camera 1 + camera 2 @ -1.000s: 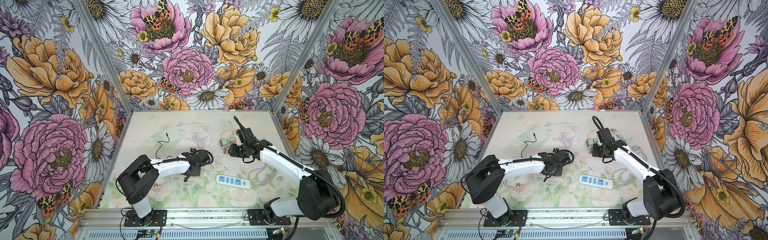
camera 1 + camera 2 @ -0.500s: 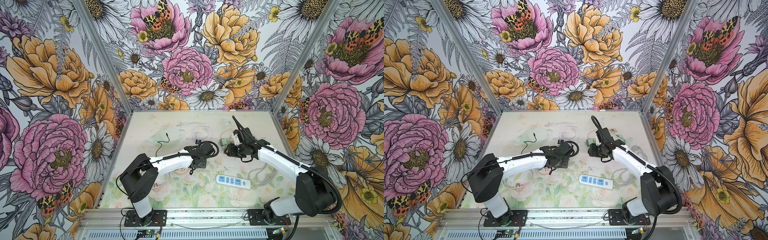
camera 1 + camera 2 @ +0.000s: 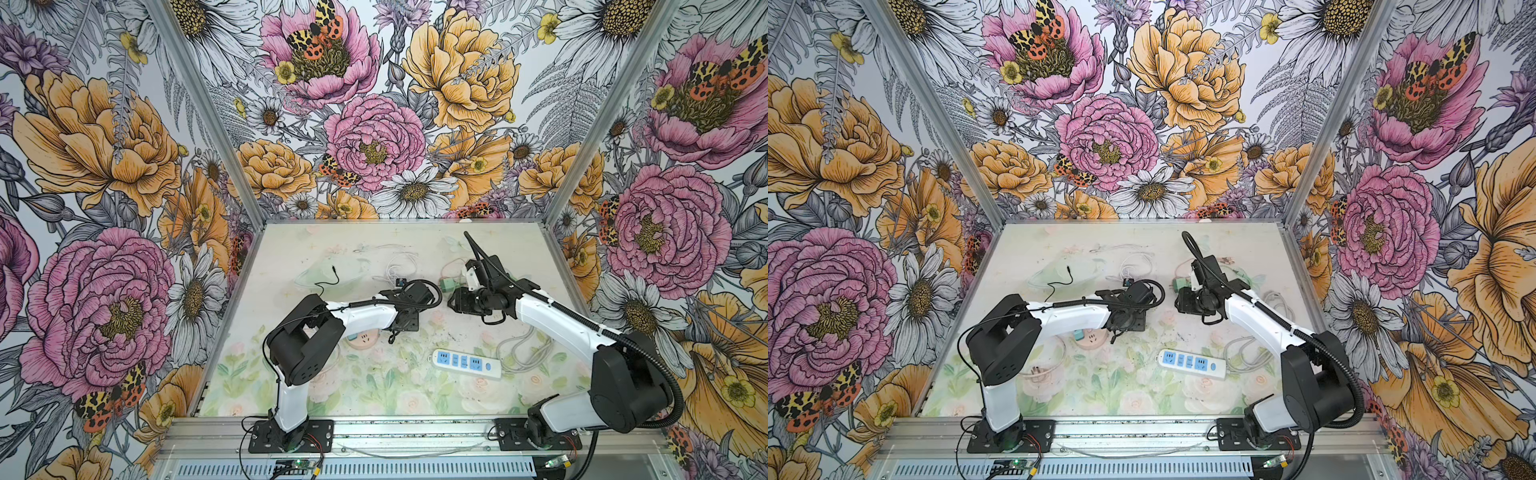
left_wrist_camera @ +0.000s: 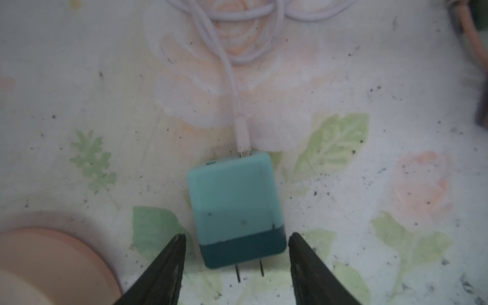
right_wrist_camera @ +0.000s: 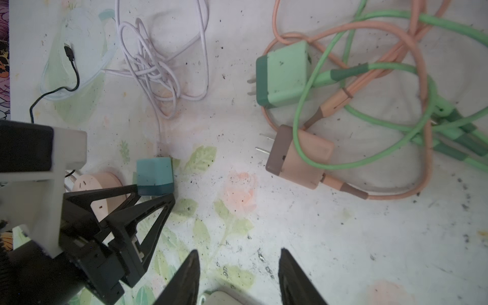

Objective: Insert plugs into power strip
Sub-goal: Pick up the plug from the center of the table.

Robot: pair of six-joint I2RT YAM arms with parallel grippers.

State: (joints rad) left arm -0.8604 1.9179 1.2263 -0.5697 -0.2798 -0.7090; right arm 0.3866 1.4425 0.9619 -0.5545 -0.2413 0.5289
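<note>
We're holding left end effector (image 4: 237, 237) open astride teal plug (image 4: 232, 195) lying on counter (image 5: 317, 237), not gripping, hovering right end effector (image 5: 239, 253) part-open, empty

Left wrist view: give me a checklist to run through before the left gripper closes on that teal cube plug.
1. The left gripper is open: ok.
2. The teal cube-shaped charger plug has its dark end between the gripper's fingers: ok.
3. Its metal prongs look straight and point back toward the gripper: ok.
4. The thin pale cable runs away from the fingers, not across them: ok.
5. The round flat pink plug is clear of the nearer finger: cannot tell.
6. The white power strip has empty sockets: ok.
</note>
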